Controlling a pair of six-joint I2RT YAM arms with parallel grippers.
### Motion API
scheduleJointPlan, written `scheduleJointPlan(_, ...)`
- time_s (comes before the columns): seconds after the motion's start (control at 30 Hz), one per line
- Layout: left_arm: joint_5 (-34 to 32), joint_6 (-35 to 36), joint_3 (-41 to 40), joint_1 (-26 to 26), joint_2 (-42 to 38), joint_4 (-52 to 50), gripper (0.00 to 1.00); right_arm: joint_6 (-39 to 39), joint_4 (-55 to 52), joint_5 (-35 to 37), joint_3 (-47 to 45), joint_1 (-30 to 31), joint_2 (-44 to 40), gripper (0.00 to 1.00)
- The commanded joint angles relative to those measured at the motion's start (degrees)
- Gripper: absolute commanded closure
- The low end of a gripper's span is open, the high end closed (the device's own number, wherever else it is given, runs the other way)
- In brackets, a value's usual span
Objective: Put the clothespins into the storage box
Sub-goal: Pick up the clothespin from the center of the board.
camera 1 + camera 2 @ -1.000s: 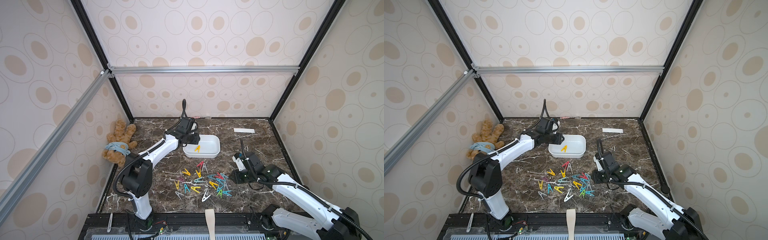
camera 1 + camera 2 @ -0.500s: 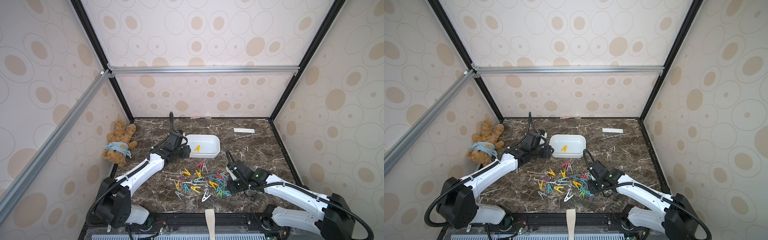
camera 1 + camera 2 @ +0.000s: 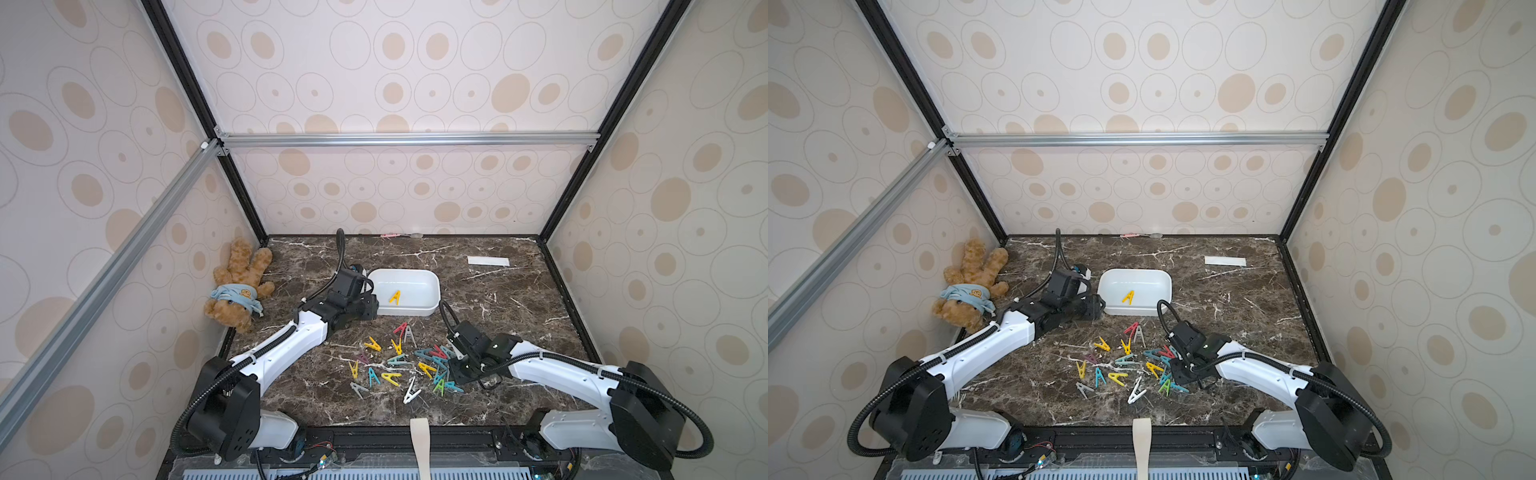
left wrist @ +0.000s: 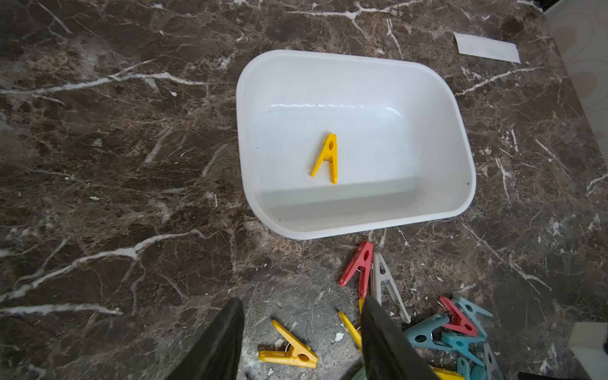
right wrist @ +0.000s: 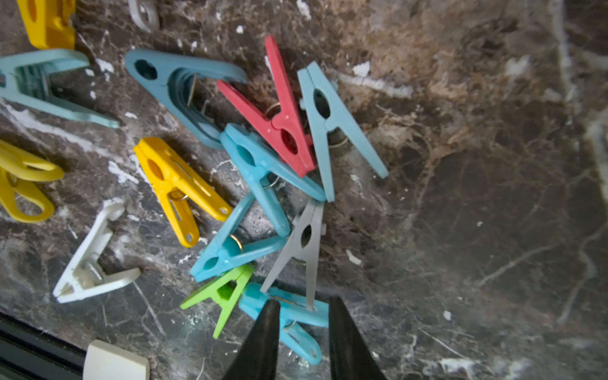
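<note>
The white storage box [image 3: 433,291] [image 3: 1165,286] [image 4: 243,131] holds one yellow clothespin [image 3: 395,296] [image 4: 326,158]. Several clothespins [image 3: 399,361] [image 3: 1125,365] of many colours lie scattered on the marble in front of it. My left gripper [image 3: 372,308] [image 4: 302,299] is open beside the box's near left corner, with nothing between its fingers. A yellow clothespin [image 4: 289,350] lies on the marble beneath it. My right gripper [image 3: 457,374] [image 5: 304,301] is down at the right end of the heap. Its jaws stand narrowly apart around a blue clothespin [image 5: 301,311] that lies on the marble.
A teddy bear [image 3: 239,286] lies at the far left wall. A white paper strip [image 3: 488,261] sits at the back right, and a small pink item [image 3: 390,235] lies at the back wall. A beige wooden spatula lies across the front edge.
My left arm has drawn back from above the box to its left corner, and its jaws have widened. My right arm has moved left and down onto the heap, its jaws narrowing.
</note>
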Motion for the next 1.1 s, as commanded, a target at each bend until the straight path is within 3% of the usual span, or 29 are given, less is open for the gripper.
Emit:
scheduleJointPlan(0.0, -0.9, -0.7, -0.3, 0.1, -1.8, 0.5, 0.43, 0.2, 1.7, 1.3, -1.0, 0.6, 2.0, 0.72)
scheduleJointPlan(0.4, -1.0, -1.3, -2.1, 0.4, -3.2, 0.6, 0.43, -1.4, 3.4, 2.9, -0.9, 0.5, 6.8, 0.76)
scheduleJointPlan(0.53, -1.0, -1.3, -2.2, 0.5, -3.2, 0.5, 0.43, -1.6, 3.8, 3.1, -0.8, 0.5, 7.4, 0.81)
scheduleJointPlan(0.6, -1.1, -1.4, -2.3, 0.6, -3.2, 0.5, 0.43, -1.6, 3.8, 3.3, -0.8, 0.5, 7.3, 0.88)
scheduleJointPlan(0.77, -2.3, -1.2, -2.2, 0.7, -4.2, -0.5, 0.43, -1.1, 2.0, 3.5, -0.3, 0.5, 5.1, 0.97)
scheduleJointPlan(1.07, -3.6, -3.4, -2.7, 1.0, -4.1, 2.0, 0.43, -2.7, -7.1, 5.4, 7.0, 0.5, -2.9, 0.99)
